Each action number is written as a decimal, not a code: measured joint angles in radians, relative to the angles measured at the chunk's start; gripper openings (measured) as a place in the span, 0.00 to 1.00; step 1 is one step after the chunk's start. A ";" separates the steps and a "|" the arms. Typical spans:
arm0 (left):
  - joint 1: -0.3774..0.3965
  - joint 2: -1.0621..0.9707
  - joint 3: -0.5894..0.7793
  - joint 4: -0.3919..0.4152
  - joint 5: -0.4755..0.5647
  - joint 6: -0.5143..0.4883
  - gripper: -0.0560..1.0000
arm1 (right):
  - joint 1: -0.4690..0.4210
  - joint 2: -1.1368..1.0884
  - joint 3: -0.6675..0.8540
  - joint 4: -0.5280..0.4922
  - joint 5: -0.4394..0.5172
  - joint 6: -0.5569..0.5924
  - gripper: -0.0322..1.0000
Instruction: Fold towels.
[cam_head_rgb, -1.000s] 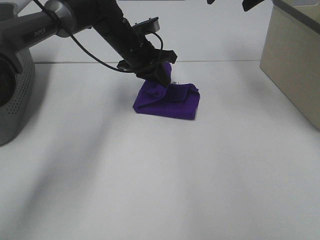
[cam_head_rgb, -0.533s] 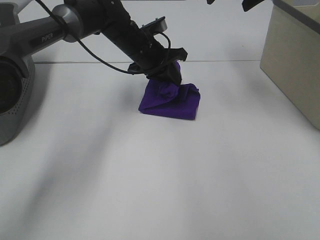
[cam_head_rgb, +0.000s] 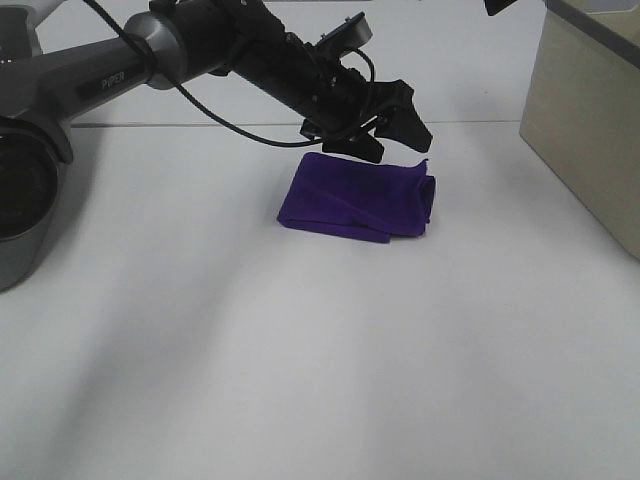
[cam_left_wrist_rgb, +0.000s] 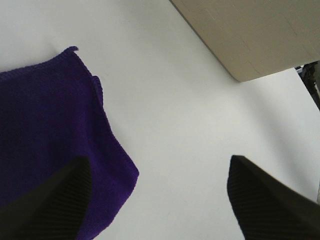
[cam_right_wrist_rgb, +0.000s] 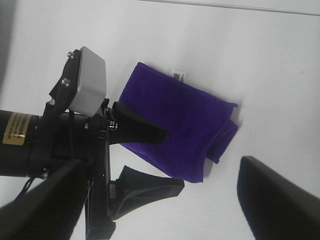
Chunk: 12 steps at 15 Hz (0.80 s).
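Observation:
The deep purple towel (cam_head_rgb: 355, 197) lies folded flat on the white table, with a doubled edge on its right side. My left gripper (cam_head_rgb: 395, 130) hovers just above the towel's far right edge, open and empty. In the left wrist view the towel (cam_left_wrist_rgb: 45, 130) lies under one finger (cam_left_wrist_rgb: 55, 200), and the gripper (cam_left_wrist_rgb: 155, 200) holds nothing. The right wrist view looks down on the towel (cam_right_wrist_rgb: 185, 125), its white tag (cam_right_wrist_rgb: 179, 75) and the open left gripper (cam_right_wrist_rgb: 175, 159). My right gripper (cam_right_wrist_rgb: 160, 210) is open, empty and high above; only a dark tip (cam_head_rgb: 497, 8) shows in the exterior view.
A beige box (cam_head_rgb: 585, 120) stands at the table's right edge, also in the left wrist view (cam_left_wrist_rgb: 250, 35). A grey basket stands at the left. The left arm (cam_head_rgb: 200, 50) reaches across the back of the table.
The left gripper has let go of the bunched towel corner, opened and moved right and up. The towel now lies flat, folded over and wider to the right.

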 joint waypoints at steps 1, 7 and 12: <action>0.004 -0.004 0.000 0.016 0.001 0.008 0.71 | 0.000 0.000 0.000 0.000 0.000 0.000 0.81; 0.140 -0.159 0.000 0.415 0.192 -0.205 0.76 | 0.000 -0.023 0.000 0.000 0.001 -0.035 0.80; 0.257 -0.333 0.013 0.757 0.243 -0.401 0.77 | 0.000 -0.140 0.011 -0.068 0.001 0.009 0.78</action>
